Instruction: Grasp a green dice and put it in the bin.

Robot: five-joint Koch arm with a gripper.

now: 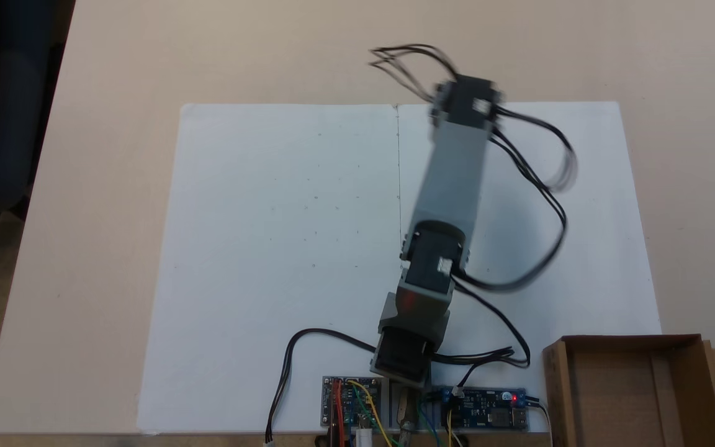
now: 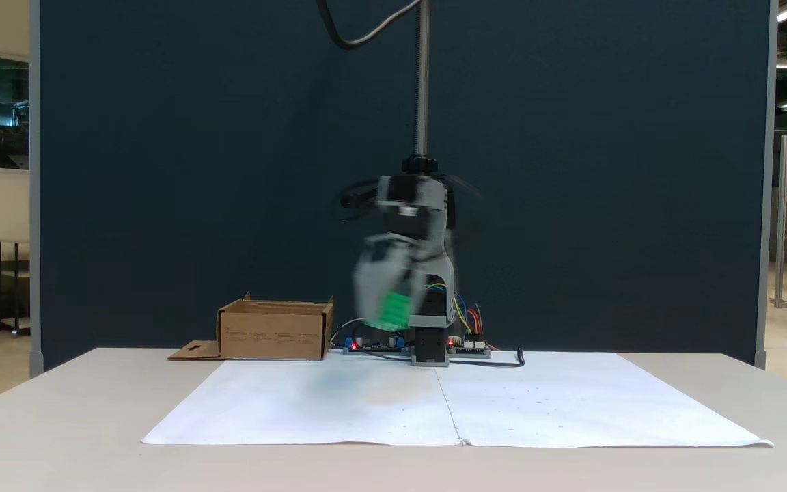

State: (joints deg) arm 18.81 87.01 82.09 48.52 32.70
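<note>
White paper (image 2: pixel 339 410) lies bare in front; above it the blurred gripper (image 2: pixel 387 311) pinches the green dice (image 2: pixel 392 312), carrying it aloft. Next, I'd judge, comes a swing over the cardboard bin (image 2: pixel 274 335) and release.

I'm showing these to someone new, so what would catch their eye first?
Probably the small bright green plastic dice, held above the white paper sheet in the blurred grey gripper at the centre of a fixed view. Next, the shallow brown cardboard bin to its left there.

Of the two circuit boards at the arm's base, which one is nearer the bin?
The blue board, seen from above: it sits right beside the bin; the other board lies beyond the arm's base.
</note>
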